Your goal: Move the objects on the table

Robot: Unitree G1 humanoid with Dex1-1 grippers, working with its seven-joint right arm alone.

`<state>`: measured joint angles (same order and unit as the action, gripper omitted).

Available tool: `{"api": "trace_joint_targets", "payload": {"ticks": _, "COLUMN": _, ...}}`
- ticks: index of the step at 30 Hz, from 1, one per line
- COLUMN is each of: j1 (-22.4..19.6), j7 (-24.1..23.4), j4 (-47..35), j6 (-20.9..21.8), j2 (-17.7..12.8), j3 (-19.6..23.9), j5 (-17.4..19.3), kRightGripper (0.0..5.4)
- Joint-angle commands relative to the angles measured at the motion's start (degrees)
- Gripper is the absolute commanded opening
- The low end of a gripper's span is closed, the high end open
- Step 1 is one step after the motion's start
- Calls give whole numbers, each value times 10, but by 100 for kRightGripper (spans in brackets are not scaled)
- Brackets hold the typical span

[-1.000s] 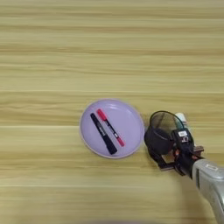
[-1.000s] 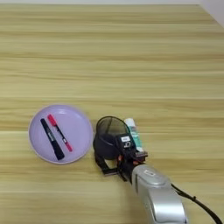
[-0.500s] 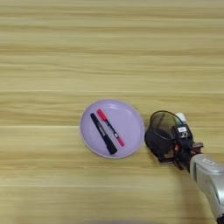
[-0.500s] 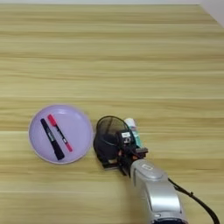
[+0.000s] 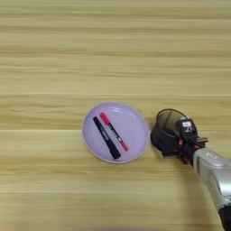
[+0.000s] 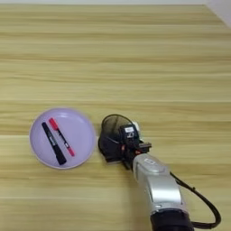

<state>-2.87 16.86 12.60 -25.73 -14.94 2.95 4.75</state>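
Lilac plate, black mesh cup

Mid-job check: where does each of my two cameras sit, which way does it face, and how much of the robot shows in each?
Left eye view: head-mounted, looking down on the light tan wooden table; only the silver forearm and black two-fingered gripper enter at the lower right.
Right eye view: same head, same downward look, reaching further right; more forearm plus its cable shows.
Shared: the round lilac plate holding a slim black marker and a red marker, and the small black wire-mesh pen cup at the gripper.
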Motion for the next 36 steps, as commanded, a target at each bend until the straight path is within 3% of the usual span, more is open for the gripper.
{"api": "trace_joint_targets", "payload": {"ticks": 1, "j1": -46, "j7": 1, "j4": 8, "j6": 23, "j2": -13, "j3": 6, "j5": -3, "kRightGripper": 538}}
{"api": "trace_joint_targets", "payload": {"ticks": 10, "j1": -109, "j7": 1, "j4": 101, "j6": 60, "j2": -10, "j3": 6, "j5": -9, "kRightGripper": 538}}
{"api": "trace_joint_targets", "payload": {"ticks": 16, "j1": -120, "j7": 3, "j4": 125, "j6": 74, "j2": -10, "j3": 5, "j5": -9, "kRightGripper": 538}}
{"api": "trace_joint_targets", "payload": {"ticks": 36, "j1": -72, "j7": 18, "j4": 61, "j6": 48, "j2": -12, "j3": 5, "j5": -3, "kRightGripper": 538}}
